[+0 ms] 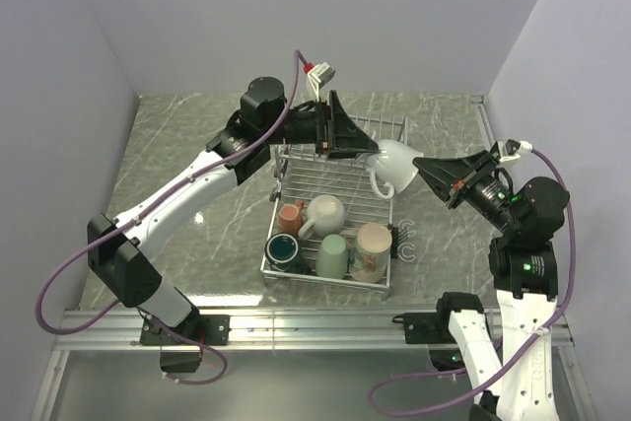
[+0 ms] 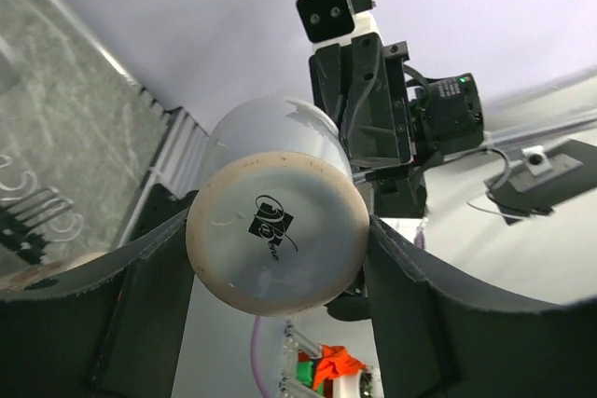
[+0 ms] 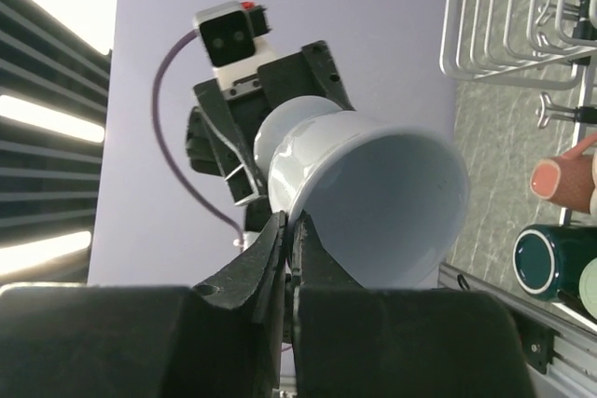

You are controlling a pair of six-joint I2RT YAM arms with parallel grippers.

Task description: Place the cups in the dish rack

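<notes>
The pale cup (image 1: 394,167) hangs over the dish rack's (image 1: 325,182) far right edge, beside its bare far half. Right fingers (image 3: 266,253) pinch its rim. The left fingers (image 2: 140,314) grip its base.

Centred on table (image 1: 197,145), rack (image 1: 325,170), with five mugs (image 1: 325,212) clustered in its near half and, in the air over its right side toward the back, a sixth mug (image 1: 397,165), left gripper (image 1: 365,145) just left of it, right gripper (image 1: 421,165) just right.
</notes>
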